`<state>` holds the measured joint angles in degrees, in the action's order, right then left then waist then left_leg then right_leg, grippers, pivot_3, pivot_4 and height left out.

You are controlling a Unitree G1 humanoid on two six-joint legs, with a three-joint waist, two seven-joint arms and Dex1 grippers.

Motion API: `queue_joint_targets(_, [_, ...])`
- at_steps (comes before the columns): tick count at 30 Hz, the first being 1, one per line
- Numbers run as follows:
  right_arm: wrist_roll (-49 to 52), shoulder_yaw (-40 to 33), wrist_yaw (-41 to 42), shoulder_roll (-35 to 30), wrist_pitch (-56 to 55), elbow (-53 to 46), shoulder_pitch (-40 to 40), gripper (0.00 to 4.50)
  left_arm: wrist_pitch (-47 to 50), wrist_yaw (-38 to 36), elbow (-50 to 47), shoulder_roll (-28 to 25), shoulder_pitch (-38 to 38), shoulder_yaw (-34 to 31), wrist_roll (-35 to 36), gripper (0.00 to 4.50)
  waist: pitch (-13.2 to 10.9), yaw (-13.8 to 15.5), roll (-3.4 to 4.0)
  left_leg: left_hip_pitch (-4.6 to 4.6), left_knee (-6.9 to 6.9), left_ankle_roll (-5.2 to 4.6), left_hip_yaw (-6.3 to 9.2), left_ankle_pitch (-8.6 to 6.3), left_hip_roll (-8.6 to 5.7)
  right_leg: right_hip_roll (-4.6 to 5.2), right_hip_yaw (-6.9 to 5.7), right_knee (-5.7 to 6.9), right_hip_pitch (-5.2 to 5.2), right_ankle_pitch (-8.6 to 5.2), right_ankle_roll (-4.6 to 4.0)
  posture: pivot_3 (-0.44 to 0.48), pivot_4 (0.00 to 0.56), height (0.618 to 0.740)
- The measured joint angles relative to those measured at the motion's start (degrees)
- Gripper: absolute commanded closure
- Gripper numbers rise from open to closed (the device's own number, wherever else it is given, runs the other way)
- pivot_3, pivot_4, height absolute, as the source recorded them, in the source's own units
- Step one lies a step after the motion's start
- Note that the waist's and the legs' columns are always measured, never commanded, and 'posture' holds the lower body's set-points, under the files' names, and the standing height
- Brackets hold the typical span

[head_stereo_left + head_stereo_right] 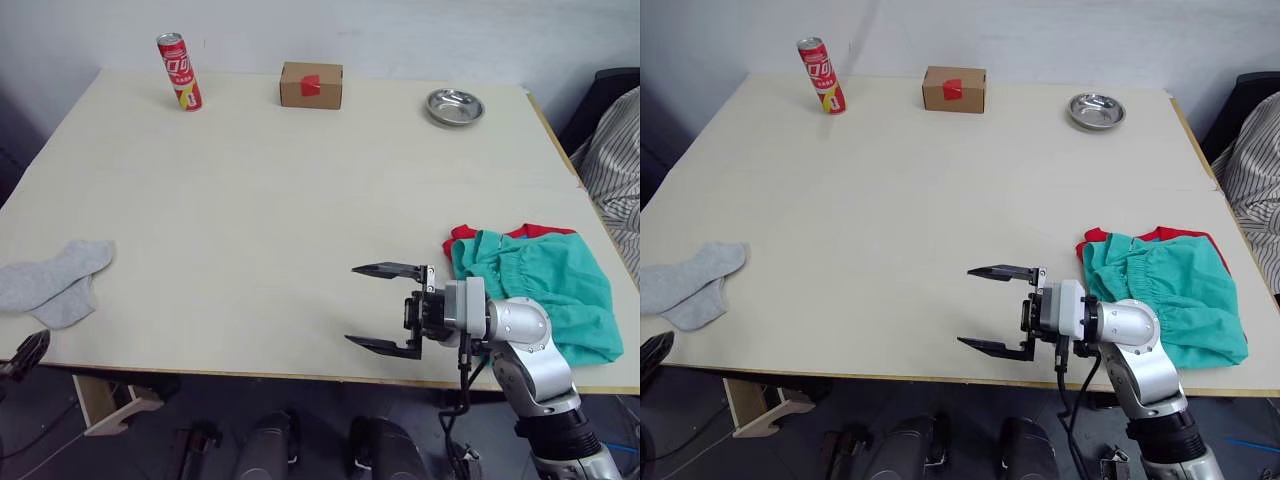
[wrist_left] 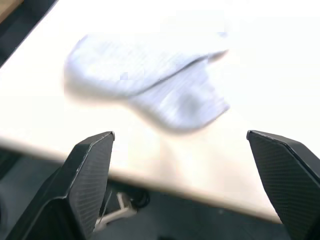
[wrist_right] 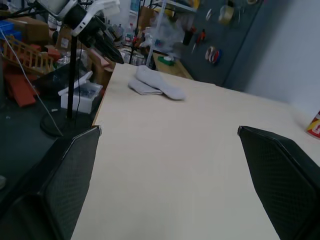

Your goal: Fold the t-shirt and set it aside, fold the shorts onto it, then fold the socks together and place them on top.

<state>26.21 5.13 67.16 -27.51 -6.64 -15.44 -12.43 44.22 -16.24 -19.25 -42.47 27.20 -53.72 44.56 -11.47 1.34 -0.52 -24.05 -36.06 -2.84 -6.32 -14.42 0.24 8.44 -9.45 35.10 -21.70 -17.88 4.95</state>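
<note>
Right tool (image 1: 385,307) hung spread and empty over the worktop (image 1: 300,200), just left of the shorts (image 1: 535,285). Shorts lay folded on the t-shirt (image 1: 460,236), whose red edge showed beneath. Left tool (image 2: 185,150), also spread and empty, hovered at the worktop's near edge before the socks (image 1: 55,282), well left of the shorts. Risk: socks sit near that edge; a shallow pinch may lift one sock or nudge both off.

We count two small light grey ankle socks (image 1: 55,284) at nine o'clock, one teal-green cloth shorts (image 1: 540,285) atop one bright red shirt (image 1: 462,236) at four, one red can (image 1: 179,71), one cardboard box (image 1: 311,85), one metal dish (image 1: 454,106).
</note>
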Motion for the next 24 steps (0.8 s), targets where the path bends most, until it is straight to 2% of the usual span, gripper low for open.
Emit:
queue_joint_targets(3, [-0.6, 0.9, 0.0, 0.2, -0.8, 1.7, -0.6, 0.03, 0.7, -2.4, 8.1, -5.3, -6.5, 6.7, -3.6, 0.00, 0.0, -0.1, -0.03, -0.06, 0.04, 0.07, -0.16, 0.04, 0.01, -0.09, 0.10, 0.09, -0.14, -0.01, 0.00, 0.000, 0.150, 0.740])
queue_joint_targets(8, [-1.1, 0.9, -0.4, 0.2, -1.2, 2.7, -0.2, 0.03, -3.2, -6.7, 20.6, -7.9, -16.8, 15.1, -9.7, 0.00, 0.0, -0.7, -0.08, -0.01, 0.00, 0.10, -0.44, 0.08, 0.02, -0.06, 0.37, 0.42, -0.34, -0.01, 0.01, 0.000, 0.150, 0.740])
queue_joint_targets(11, [-1.8, 1.0, -0.7, 0.2, -2.0, 2.8, 0.6, 0.00, -6.2, -10.2, 27.2, -8.9, -21.7, 19.8, -13.1, 0.59, 0.1, -1.2, -0.12, -0.01, 0.00, 0.16, -0.49, 0.12, 0.03, -0.04, 0.44, 0.56, -0.45, -0.01, 0.01, 0.000, 0.150, 0.740])
queue_joint_targets(15, [-2.5, 0.9, -2.0, 0.2, -2.3, 2.9, 1.6, 0.00, -6.5, -14.2, 31.5, -12.2, -24.7, 22.6, -16.0, 1.87, 0.1, -1.5, -0.11, -0.03, 0.04, 0.22, -0.58, 0.16, 0.03, 0.00, 0.55, 0.74, -0.66, -0.02, -0.01, 0.000, 0.150, 0.740])
queue_joint_targets(21, [-3.1, -0.1, -3.6, -0.9, -2.4, 2.7, 3.1, 0.00, -3.5, -18.6, 28.5, -13.0, -25.0, 23.8, -16.4, 3.74, 0.0, -1.4, -0.08, -0.02, 0.01, 0.22, -0.63, 0.17, 0.01, 0.06, 0.59, 0.78, -0.67, -0.02, -0.01, 0.000, 0.150, 0.740])
queue_joint_targets(24, [-3.2, -1.4, -4.3, -1.9, -2.5, 2.5, 4.4, 0.00, -2.6, -20.6, 23.0, -10.5, -26.7, 26.6, -15.3, 4.49, 0.0, -0.8, -0.09, -0.04, -0.02, 0.21, -0.61, 0.17, -0.02, 0.12, 0.60, 0.76, -0.64, -0.02, -0.01, 0.000, 0.150, 0.740])
